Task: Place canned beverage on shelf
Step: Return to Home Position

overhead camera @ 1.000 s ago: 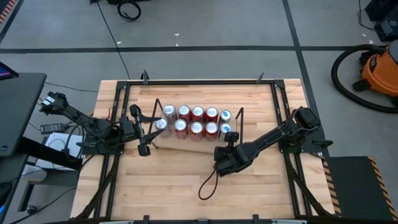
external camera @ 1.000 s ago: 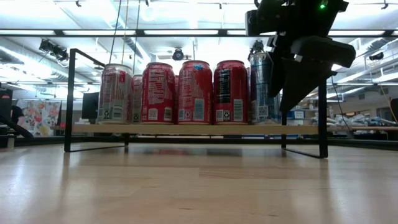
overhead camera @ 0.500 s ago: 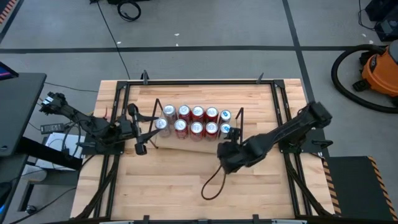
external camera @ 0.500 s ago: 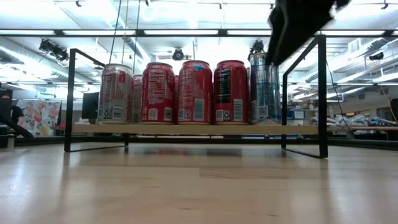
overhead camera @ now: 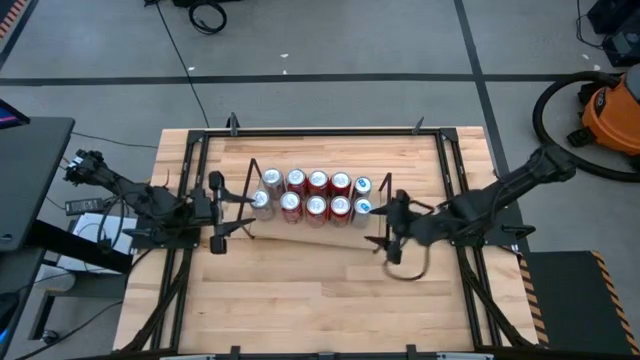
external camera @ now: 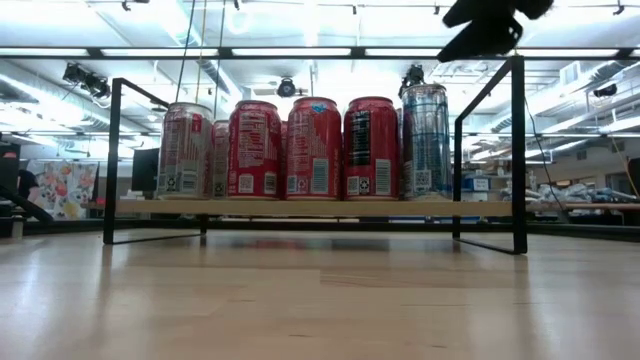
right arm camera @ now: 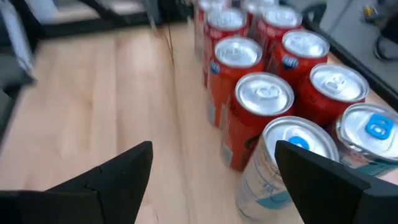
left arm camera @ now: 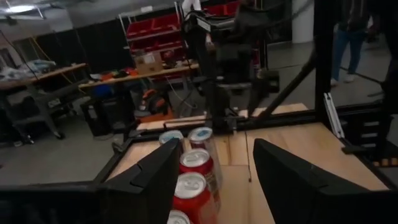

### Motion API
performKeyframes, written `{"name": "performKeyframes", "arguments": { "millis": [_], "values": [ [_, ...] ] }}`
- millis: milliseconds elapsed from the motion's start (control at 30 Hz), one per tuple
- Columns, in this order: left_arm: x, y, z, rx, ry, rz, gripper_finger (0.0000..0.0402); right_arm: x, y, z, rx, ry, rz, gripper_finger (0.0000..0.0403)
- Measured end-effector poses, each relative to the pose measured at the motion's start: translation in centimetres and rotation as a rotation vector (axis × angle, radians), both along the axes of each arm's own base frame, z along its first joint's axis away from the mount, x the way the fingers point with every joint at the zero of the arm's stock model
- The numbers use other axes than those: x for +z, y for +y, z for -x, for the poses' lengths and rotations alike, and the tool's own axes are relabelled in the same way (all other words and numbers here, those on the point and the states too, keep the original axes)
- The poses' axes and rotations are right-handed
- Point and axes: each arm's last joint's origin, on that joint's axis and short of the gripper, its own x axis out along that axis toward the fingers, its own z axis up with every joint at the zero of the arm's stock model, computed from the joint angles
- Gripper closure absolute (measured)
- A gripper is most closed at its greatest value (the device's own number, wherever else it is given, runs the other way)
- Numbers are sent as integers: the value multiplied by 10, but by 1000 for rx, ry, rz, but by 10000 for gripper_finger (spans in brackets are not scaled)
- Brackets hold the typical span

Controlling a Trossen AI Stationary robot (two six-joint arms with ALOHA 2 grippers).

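Note:
Several cans stand upright in two rows on the shelf [overhead camera: 300, 222], a light-wood board on black wire frames [external camera: 300, 207]; most are red. A silver-and-blue can [overhead camera: 362, 207] [external camera: 425, 140] [right arm camera: 286, 162] stands at the shelf's right end. My right gripper [overhead camera: 380, 225] [right arm camera: 214, 149] hangs open just right of that end, above can height, slanting down at the cans and touching nothing. My left gripper [overhead camera: 240, 208] [left arm camera: 217, 149] is level at the shelf's left end, open, looking along the rows with nothing between its fingers.
A black cable loop [overhead camera: 410, 265] hangs from my right arm. Black rails [overhead camera: 200, 160] frame the tabletop. Bare wood stretches from the shelf to the near edge [overhead camera: 300, 300]. A person stands far off in the room [left arm camera: 348, 31].
My right gripper has risen beside the silver-and-blue can, tipping up from pointing steeply down; in the low view it has left the space in front of the can. The cans have stayed put.

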Motion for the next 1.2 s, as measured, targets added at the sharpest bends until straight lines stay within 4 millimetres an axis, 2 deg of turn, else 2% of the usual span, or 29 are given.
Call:
{"name": "performKeyframes", "arguments": {
  "millis": [100,200,400,633,767,967,1200],
  "values": [
    [-3,1,2,-5,16,22,191,-4,-8,17,25,-114,-17,54],
    [-14,2,5,-5,-11,45,199,-8,-16,32,43,-206,-18,54],
    [-32,12,20,44,-128,118,207,-18,-31,65,3,-296,25,55],
    [-60,23,39,44,-164,157,207,-40,-46,95,-4,-404,16,55],
    [-66,28,48,47,-205,195,207,-52,-52,108,7,-466,-10,55],
    [-86,32,56,49,-92,232,207,-70,-59,121,7,-528,-41,55],
    [-94,35,62,53,-41,250,207,-91,-62,128,6,-623,-73,55]
  ]
}}
